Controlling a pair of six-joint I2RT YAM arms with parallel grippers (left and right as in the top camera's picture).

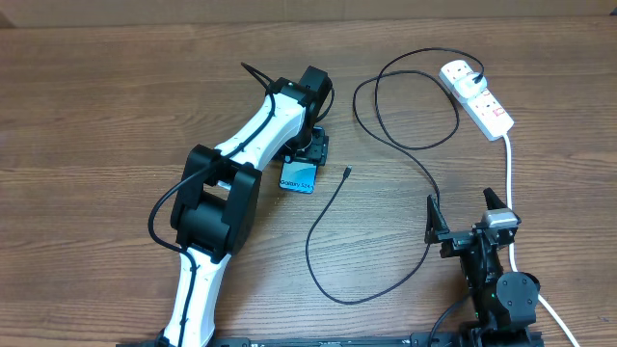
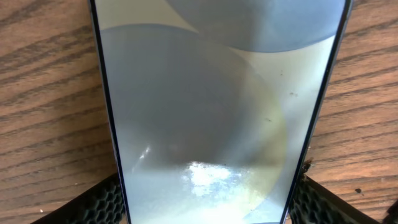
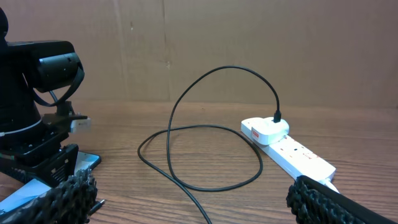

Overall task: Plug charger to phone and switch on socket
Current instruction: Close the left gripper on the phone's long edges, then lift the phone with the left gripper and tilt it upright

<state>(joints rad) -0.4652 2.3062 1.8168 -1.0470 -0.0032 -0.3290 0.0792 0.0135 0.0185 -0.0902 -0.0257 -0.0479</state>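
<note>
The phone [image 1: 300, 178] lies on the wooden table, mostly hidden under my left gripper [image 1: 310, 154]. In the left wrist view the phone [image 2: 205, 93] fills the frame and my left gripper [image 2: 205, 208] has its pads against both long edges. The charger cable [image 1: 424, 173] loops across the table. Its plug [image 1: 462, 75] sits in the socket [image 1: 485, 104], and its connector tip [image 1: 345, 173] lies free just right of the phone. My right gripper [image 1: 465, 214] is open and empty at the front right. The right wrist view shows the socket [image 3: 292, 152], the plug [image 3: 268, 127], the tip [image 3: 97, 202] and my right gripper [image 3: 189, 194].
The socket's thick white cord [image 1: 509, 183] runs down past my right arm to the front right edge. The left arm [image 1: 231, 183] stretches diagonally over the table's left middle. A cardboard wall [image 3: 249, 43] stands behind the table.
</note>
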